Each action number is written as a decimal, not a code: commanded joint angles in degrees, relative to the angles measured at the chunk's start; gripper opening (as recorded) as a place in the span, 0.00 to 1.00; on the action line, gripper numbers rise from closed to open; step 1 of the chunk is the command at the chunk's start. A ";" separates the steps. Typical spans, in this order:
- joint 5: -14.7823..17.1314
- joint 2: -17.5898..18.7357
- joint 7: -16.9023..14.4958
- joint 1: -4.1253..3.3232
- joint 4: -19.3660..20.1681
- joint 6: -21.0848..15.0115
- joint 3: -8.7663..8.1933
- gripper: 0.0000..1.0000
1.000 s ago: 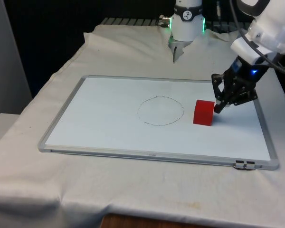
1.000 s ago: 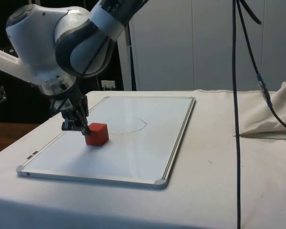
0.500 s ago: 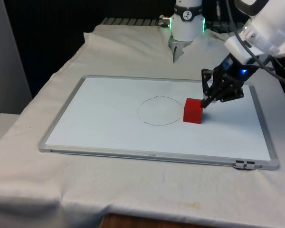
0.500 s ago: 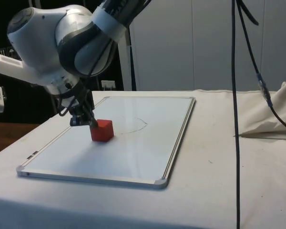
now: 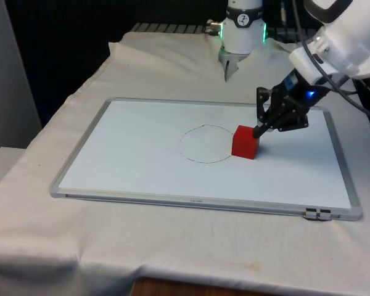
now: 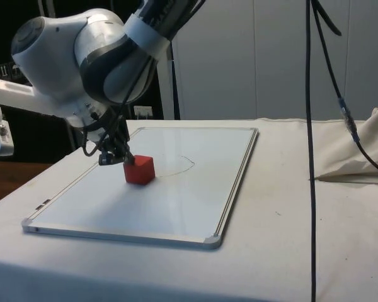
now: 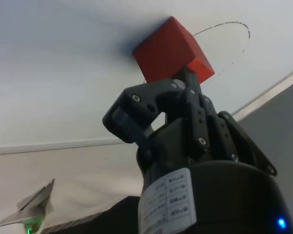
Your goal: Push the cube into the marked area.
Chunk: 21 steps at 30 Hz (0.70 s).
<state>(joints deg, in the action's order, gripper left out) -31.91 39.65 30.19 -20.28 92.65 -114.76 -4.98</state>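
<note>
Pushing with the clenched, empty hand against one upper corner of the red cube, which sits on the whiteboard just touching the drawn circle, you may turn it or slide off it.

White arm reaching low, wrist tilted, black tool angled downward, fingers together
</note>
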 commanded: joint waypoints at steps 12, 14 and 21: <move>0.11 -2.18 1.49 -0.46 -0.92 3.32 1.43 0.00; 0.29 -2.29 2.01 -0.29 -0.74 3.09 1.95 0.00; 1.43 -0.92 3.32 0.06 -0.57 1.32 2.52 0.00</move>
<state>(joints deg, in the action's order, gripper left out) -30.88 38.39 33.46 -20.51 92.02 -112.59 -2.64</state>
